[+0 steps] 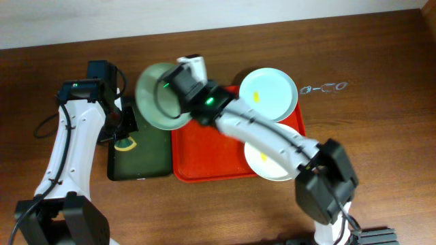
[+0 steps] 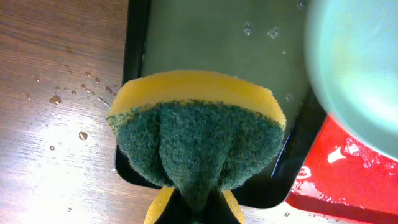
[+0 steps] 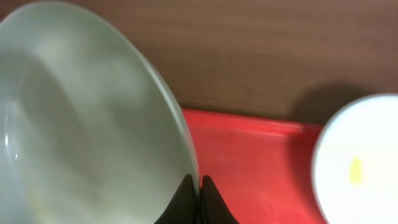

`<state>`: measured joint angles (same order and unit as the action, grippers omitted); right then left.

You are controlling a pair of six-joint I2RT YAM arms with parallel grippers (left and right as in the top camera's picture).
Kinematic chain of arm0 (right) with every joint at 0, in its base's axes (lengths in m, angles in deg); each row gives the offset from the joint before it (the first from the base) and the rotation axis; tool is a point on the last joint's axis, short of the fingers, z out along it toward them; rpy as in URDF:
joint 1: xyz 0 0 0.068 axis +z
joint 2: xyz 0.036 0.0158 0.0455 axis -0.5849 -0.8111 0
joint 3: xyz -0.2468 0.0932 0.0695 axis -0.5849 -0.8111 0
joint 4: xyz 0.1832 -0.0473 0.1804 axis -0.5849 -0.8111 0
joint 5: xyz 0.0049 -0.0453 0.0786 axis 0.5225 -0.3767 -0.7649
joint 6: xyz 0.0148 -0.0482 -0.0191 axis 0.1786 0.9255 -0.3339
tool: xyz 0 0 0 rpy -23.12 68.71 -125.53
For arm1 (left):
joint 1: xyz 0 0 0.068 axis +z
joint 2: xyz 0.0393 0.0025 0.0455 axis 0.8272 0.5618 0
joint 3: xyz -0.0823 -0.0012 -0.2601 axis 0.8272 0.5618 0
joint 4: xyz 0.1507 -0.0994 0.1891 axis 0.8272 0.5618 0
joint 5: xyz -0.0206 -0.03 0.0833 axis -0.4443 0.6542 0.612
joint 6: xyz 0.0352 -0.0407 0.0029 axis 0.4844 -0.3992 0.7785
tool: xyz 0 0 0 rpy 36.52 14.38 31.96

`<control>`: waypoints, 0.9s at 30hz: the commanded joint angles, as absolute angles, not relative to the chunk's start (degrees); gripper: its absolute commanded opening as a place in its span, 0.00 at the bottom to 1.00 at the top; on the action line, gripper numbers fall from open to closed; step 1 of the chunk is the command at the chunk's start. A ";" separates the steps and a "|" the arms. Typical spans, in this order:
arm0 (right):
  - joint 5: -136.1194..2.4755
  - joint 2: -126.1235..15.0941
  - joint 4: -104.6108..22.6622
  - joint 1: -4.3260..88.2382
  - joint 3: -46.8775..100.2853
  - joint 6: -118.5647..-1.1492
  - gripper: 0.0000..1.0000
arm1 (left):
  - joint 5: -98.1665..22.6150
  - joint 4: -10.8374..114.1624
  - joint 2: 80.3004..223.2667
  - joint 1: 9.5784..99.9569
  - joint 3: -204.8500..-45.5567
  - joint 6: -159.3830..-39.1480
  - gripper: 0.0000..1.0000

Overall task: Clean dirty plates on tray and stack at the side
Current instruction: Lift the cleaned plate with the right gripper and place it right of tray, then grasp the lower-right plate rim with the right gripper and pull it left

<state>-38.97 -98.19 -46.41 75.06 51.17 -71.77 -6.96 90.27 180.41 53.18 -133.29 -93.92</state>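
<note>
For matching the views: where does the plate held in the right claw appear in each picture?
Overhead: the held plate is upper centre-left, tilted over the green tray's far end, its rim in the right claw.
Left wrist: the held plate is a pale blur in the top right corner, beyond the sponge.
Right wrist: the held plate fills the left half, rim pinched by the right claw.
Shared landmark: the red tray.

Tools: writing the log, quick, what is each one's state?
Left tool: shut on sponge.
Right tool: shut on plate rim.
</note>
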 commanded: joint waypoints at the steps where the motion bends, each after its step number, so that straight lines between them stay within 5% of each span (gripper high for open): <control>1: -51.38 -87.61 -53.55 65.49 51.81 -74.94 0.04 | -7.39 89.92 179.44 53.53 -133.49 -94.47 0.00; 12: -54.09 -81.82 -78.71 13.16 48.03 -71.68 0.04 | -7.42 89.03 179.44 53.51 -133.49 -94.47 0.00; 27: -59.55 -84.51 -56.77 7.39 20.22 -70.59 0.08 | -7.61 88.83 179.44 53.47 -133.49 -94.47 0.00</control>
